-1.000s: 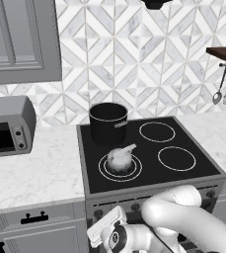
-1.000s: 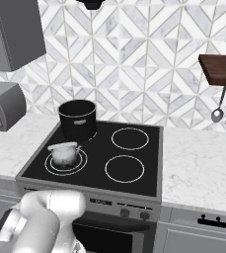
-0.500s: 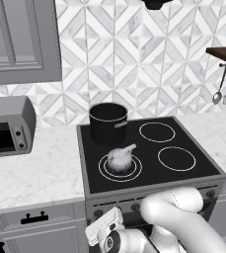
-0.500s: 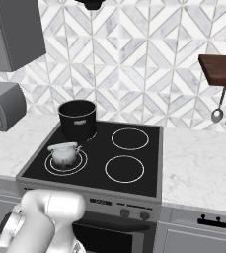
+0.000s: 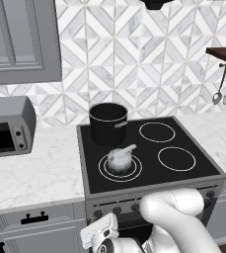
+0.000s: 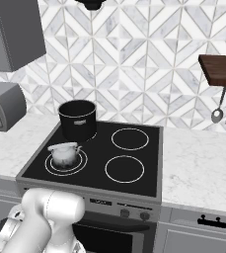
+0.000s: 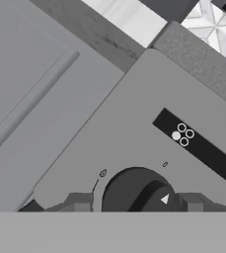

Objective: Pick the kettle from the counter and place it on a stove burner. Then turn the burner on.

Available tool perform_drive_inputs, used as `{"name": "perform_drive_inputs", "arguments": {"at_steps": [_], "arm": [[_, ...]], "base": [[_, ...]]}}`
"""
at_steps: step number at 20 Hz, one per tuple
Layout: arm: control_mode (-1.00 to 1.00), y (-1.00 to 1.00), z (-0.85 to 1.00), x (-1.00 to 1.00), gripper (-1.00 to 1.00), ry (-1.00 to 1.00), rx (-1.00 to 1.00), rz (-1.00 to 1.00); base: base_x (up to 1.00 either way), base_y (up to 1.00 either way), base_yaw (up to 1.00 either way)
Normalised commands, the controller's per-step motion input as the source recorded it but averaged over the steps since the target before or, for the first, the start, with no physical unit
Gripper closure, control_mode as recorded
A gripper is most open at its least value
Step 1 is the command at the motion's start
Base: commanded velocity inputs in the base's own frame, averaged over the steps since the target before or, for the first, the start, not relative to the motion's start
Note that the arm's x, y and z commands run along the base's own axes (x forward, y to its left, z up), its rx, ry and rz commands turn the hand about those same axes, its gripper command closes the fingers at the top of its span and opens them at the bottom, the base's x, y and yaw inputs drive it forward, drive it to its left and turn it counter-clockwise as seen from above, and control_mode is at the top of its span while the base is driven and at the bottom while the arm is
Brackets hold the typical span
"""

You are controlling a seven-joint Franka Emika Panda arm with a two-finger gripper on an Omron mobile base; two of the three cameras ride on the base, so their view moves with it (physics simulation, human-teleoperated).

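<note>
The small silver kettle (image 5: 119, 159) (image 6: 64, 154) stands upright on the front-left stove burner (image 5: 104, 171) (image 6: 50, 166), a double white ring on the black glass. The white marble counter (image 5: 35, 173) (image 6: 198, 163) runs along both sides of the stove. My arm folds down low in front of the stove. In the hand view my gripper (image 7: 135, 201) sits at a round dark stove knob (image 7: 134, 188) on the grey control panel. One fingertip (image 7: 80, 201) is close on each side of it; whether they press the knob is unclear.
A tall black pot (image 5: 108, 122) (image 6: 77, 118) stands on the rear-left burner, just behind the kettle. A grey toaster oven (image 5: 6, 129) sits on the left counter. Utensils (image 6: 218, 114) hang under a wooden shelf at the right. More knobs (image 6: 144, 215) line the stove front.
My arm's elbow has shifted a little in front of the stove. The kettle and pot have not moved.
</note>
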Motion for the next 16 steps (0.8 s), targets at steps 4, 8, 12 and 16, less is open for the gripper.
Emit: {"name": "perform_drive_inputs", "arguments": {"at_steps": [4,8,12,16], "arm": [[-1.00,0.00,0.00,0.20,1.00,0.02,0.00,0.00],[-1.00,0.00,0.00,0.17,1.00,0.03,0.00,0.03],[-1.00,0.00,0.01,0.15,1.00,0.05,0.00,0.14],[-1.00,0.00,0.05,0.12,1.00,0.08,0.00,0.17]], "base": [[0.00,0.00,0.00],[0.00,0.00,0.00],[0.00,0.00,0.00],[0.00,0.00,0.00]]}}
